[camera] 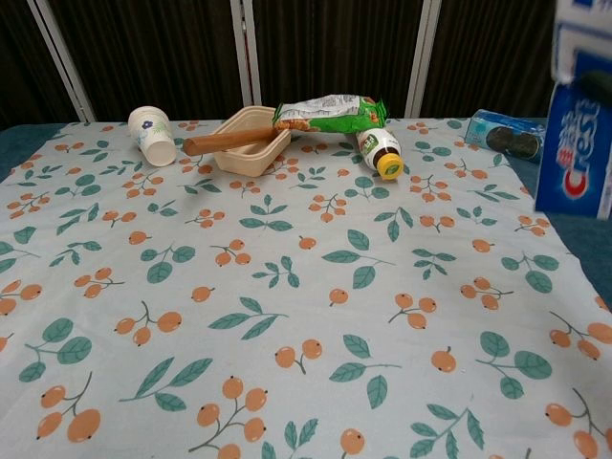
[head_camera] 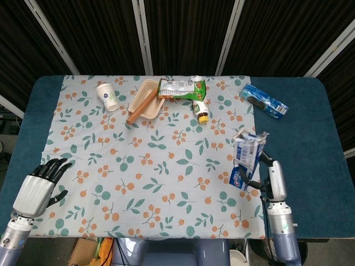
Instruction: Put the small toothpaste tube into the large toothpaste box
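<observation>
Step in hand: right hand (head_camera: 275, 176) holds the large toothpaste box (head_camera: 247, 159) upright above the counter's near right edge, open flaps on top; fingers clamped on its lower part.
Small toothpaste tube: not identifiable in either view (possibly already in the box; cannot tell).
Left hand (head_camera: 40, 188): idle at near left, fingers apart, empty.
Next move: judged, lower the box to the table.
Writing: "Crest" on the box's blue face; the rest is too small to read.
Far right: blue biscuit pack (head_camera: 264, 101), text unreadable.
</observation>
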